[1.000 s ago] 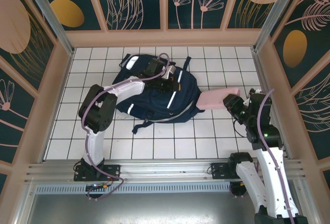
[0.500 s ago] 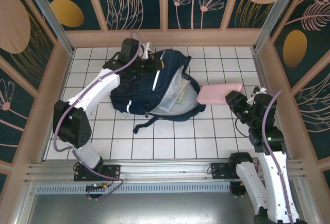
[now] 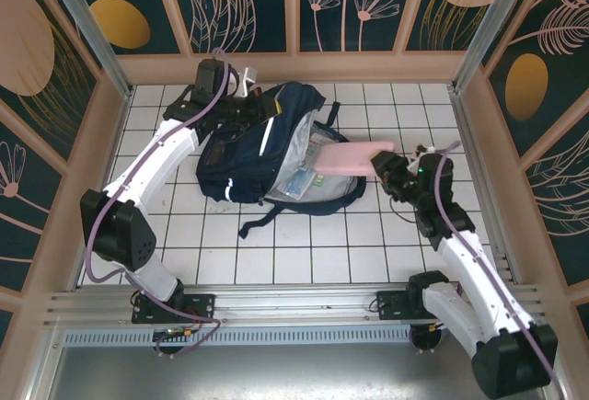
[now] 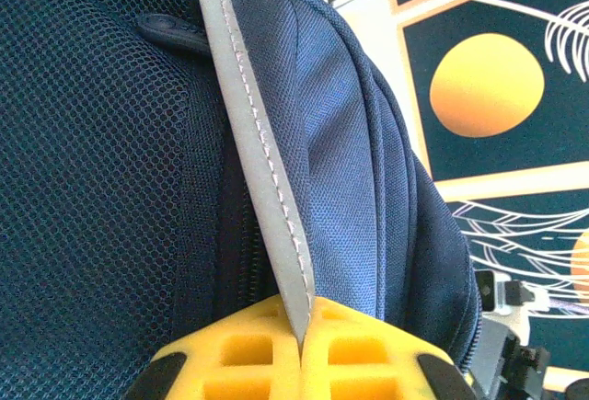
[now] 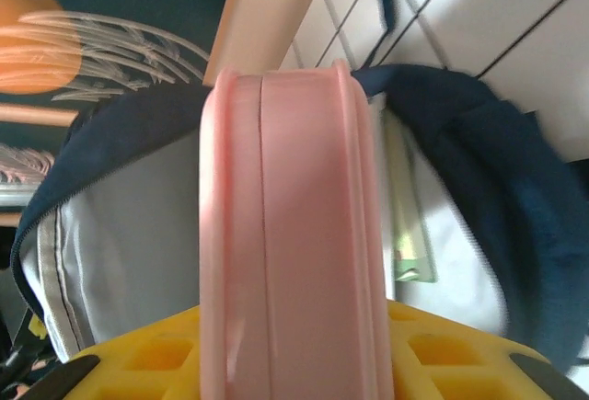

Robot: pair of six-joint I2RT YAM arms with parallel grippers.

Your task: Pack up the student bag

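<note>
student bag (image 3: 241,168): soft, limp fabric; the mouth likely sags unless held
left gripper (image 4: 302,337): pinched tight on the reflective stripe (image 4: 262,170), a sound hold
right gripper (image 5: 294,349): clamped round the stiff pink case (image 5: 285,216)

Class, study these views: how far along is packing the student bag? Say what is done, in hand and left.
Done: the student bag lies open, its front lifted by the left gripper, which is pinched on a reflective stripe; flat items already sit inside. In hand: the right gripper holds a pink case, tip at the opening. Left: push it in, release, probably close the bag.
</note>
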